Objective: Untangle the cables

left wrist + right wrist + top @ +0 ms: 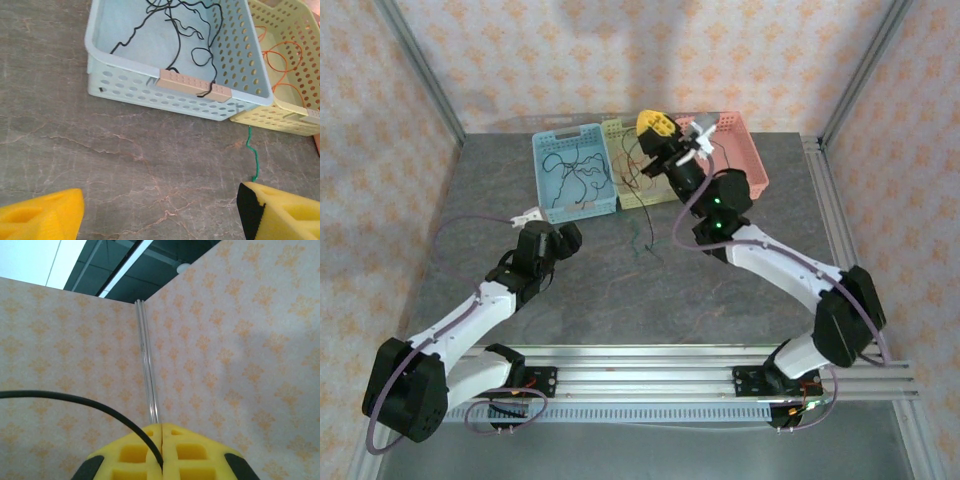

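**Top external.** Nearest the camera is the mounting rail [650, 365], which carries both arm bases.
- The left gripper [527, 214] is low over the table [470, 270], just beside the near left corner of the blue basket [539, 175]. How wide it stands cannot be read from this view.
- Loose black cables [570, 170] lie inside that basket.
- The right gripper [656, 124] is raised above the far end of the yellow basket [612, 135]. This basket sits between the blue one and a pink basket [752, 165].
- The green cable [642, 236] lies on the table in front of the yellow basket, between the two arms.

**Left wrist.** Nearest are the left gripper's yellow fingers [40, 215], set wide apart with nothing between them.
- The green cable runs from the yellow basket's near corner down to the tip of the finger at the right of the view.
- The black cables are ahead in the blue basket, well apart from the fingers.
- Red-orange cables [280, 52] lie in the yellow basket.

**Right wrist.** Nearest are the right gripper's fingers [190, 452], pressed together. They clamp one black strand [75, 399], which arcs out to the left in front of the wallpapered wall [240, 340].
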Action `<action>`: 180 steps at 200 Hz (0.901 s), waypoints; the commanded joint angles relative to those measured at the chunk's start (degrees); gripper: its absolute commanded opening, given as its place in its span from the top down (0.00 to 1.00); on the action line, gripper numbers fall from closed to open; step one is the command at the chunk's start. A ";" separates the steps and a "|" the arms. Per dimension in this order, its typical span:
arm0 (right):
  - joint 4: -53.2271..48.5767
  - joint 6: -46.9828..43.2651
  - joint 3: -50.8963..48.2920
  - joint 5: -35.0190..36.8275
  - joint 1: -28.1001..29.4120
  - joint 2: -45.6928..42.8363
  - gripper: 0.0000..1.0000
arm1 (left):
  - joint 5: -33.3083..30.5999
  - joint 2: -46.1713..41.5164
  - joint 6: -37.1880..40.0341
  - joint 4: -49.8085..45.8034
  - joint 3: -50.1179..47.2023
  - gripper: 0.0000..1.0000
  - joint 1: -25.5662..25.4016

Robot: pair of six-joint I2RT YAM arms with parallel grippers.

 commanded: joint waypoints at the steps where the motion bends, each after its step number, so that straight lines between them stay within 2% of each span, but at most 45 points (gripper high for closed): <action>1: -3.15 2.15 5.62 0.61 0.18 6.21 1.00 | -4.68 -1.77 -1.75 -2.34 0.22 0.19 0.39; 75: -3.28 4.18 26.09 7.17 0.25 29.06 1.00 | -8.15 -6.73 -4.26 -3.02 -2.68 0.19 1.66; 133: -4.41 6.13 38.27 15.24 0.25 43.12 1.00 | -8.36 -6.40 -4.97 -3.54 -2.61 0.19 2.31; 180: -8.35 7.41 46.41 14.77 0.33 51.15 1.00 | -8.68 -7.42 -5.28 -3.40 -3.24 0.19 2.46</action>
